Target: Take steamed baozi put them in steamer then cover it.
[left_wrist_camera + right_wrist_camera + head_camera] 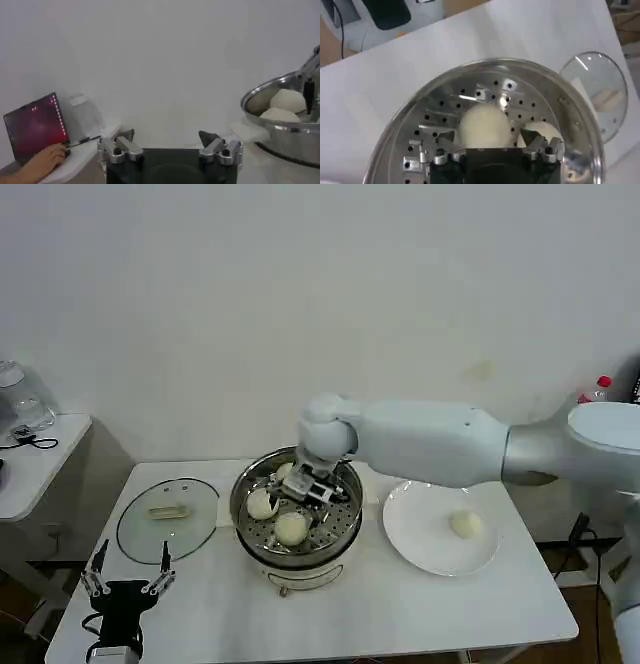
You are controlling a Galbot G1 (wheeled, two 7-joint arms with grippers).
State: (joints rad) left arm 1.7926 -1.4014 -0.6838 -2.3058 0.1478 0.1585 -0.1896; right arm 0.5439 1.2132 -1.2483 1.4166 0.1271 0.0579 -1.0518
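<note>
Right claw (489, 150) is open around 1 cream-white round dough bun (485, 125) low over the shiny perforated steel steamer (245, 524). Left claw (128, 581) released, parked near the table edge.

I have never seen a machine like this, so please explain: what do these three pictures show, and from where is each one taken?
This is a robot with two arms; each ends in a gripper. One picture looks down from its head; the other two come from cameras on its wrists.

On the white table stands a metal steamer. The right gripper reaches inside it, around a steamed baozi. Two more buns lie on the tray, and one waits on the white plate. The glass cover lies flat beside the steamer.

The left gripper waits, open and empty, at the table's near edge.
</note>
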